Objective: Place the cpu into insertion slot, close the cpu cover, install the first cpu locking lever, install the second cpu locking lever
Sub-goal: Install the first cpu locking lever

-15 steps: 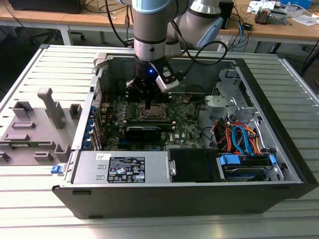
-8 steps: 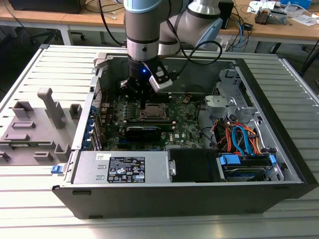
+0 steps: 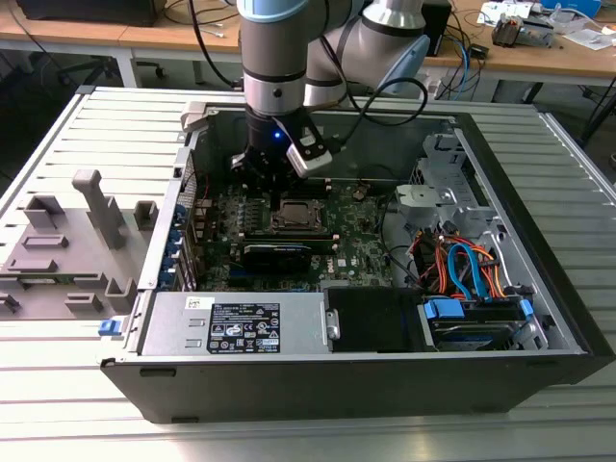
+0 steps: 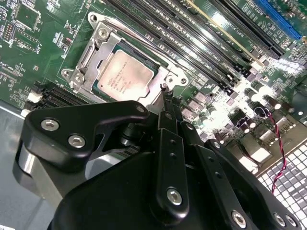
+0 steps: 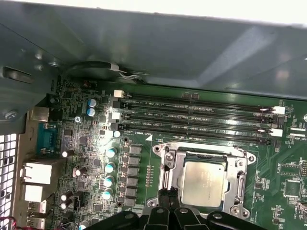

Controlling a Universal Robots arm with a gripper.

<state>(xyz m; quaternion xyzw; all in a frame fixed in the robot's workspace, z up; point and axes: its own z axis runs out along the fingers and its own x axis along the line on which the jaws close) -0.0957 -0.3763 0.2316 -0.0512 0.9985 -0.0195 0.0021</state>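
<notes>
The cpu [image 4: 125, 74] [image 5: 203, 182], a silvery square chip, lies flat in the insertion slot [image 3: 294, 218] on the green board. The cpu cover [image 4: 102, 47] [image 5: 238, 168] lies flat around it, its window showing the chip's top. A thin wire lever [image 4: 144, 39] runs along one side of the socket. Another lever [image 5: 165, 165] runs along the side nearest my fingers. My gripper [image 4: 165, 92] [image 5: 166, 195] is shut, with its black tips together right at the socket's edge beside the lever's end. In the exterior view the gripper [image 3: 278, 190] hangs just above the socket.
Long black memory slots [image 5: 192, 115] run beside the socket, close to the grey case wall [image 5: 158, 48]. A black graphics card [image 3: 277, 252] sits in front of the socket. Cables and a drive cage [image 3: 472, 274] fill the exterior view's right. A grey fixture [image 3: 67, 241] stands outside the case.
</notes>
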